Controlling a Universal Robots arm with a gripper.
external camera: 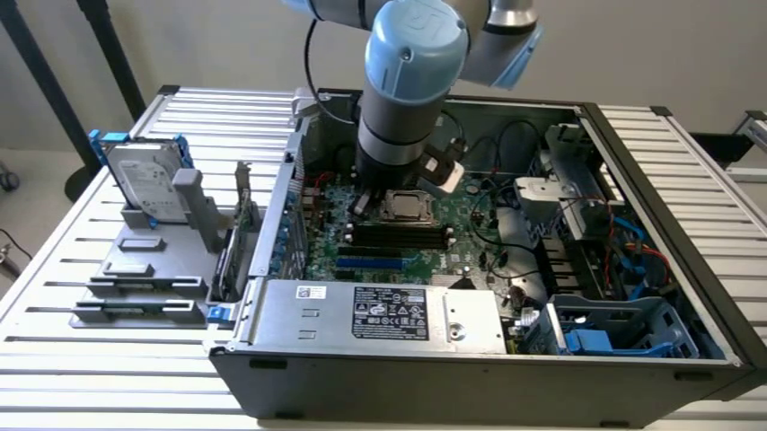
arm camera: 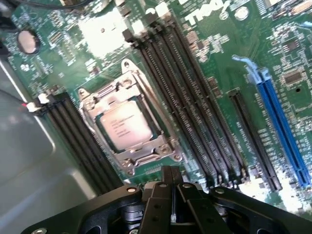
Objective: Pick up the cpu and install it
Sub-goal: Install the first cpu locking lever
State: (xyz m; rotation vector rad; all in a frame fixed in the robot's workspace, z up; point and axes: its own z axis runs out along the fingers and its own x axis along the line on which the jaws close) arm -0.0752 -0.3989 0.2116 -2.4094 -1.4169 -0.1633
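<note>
The cpu (arm camera: pixel 126 126), a small square chip with a silvery top and printed text, lies flat in the motherboard socket, framed by the metal socket bracket (arm camera: pixel 146 152). In the exterior view the cpu (external camera: pixel 408 206) sits mid-board inside the open computer case (external camera: pixel 480 377), just below the arm's wrist. My gripper (arm camera: pixel 171 174) hovers above the board just beside the socket, its black fingers pressed together with nothing between them. It is apart from the chip.
Black memory slots (arm camera: pixel 195 117) and blue expansion slots (arm camera: pixel 280 126) flank the socket. A labelled silver power-supply box (external camera: pixel 377 314) fills the case's front. A hard drive in a blue bracket (external camera: pixel 146 184) stands on a grey fixture at the exterior view's left. Cables and a drive cage (external camera: pixel 623 328) crowd the right.
</note>
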